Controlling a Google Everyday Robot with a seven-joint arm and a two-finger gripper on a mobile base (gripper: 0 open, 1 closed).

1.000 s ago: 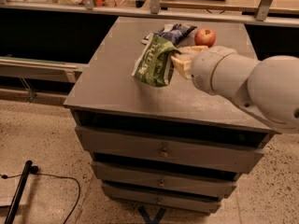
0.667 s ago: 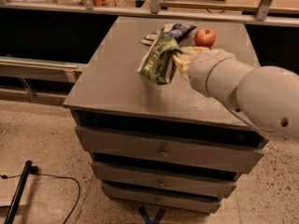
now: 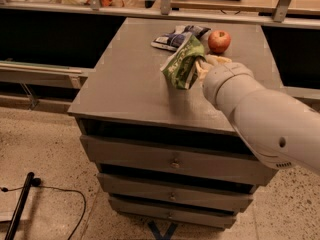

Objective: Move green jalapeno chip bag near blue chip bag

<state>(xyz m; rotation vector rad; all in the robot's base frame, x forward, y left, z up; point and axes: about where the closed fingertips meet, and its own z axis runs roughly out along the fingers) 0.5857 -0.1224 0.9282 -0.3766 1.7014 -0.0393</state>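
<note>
**Grey bench top: green bag aloft, just short of the blue one**

Our gripper [image 3: 202, 68] hung over the middle of the bench [image 3: 125, 84], a little toward the right edge. Its fingers were closed on the right side of the green jalapeno chip bag [image 3: 183, 61]. The bag was clear of the top, with its shadow on the surface below. It hung tilted, its long axis running from a low near end up toward the far edge. The white arm [image 3: 265, 114] reached in over the near right corner.

Just beyond the bag's upper end, toward the far edge, lay the blue chip bag [image 3: 175, 37], flat, with its length across the bench. The green bag overlapped its near side in our view, so we could not tell whether the two touched. A red apple [image 3: 219, 41] stood just right of the blue bag, near the gripper.

The coming move turned on one relation: the blue bag lay ahead of the gripper and slightly left. We judged the carry nearly done, with only the set-down on the blue bag remaining. The apple was the one thing to keep clear of.
</note>
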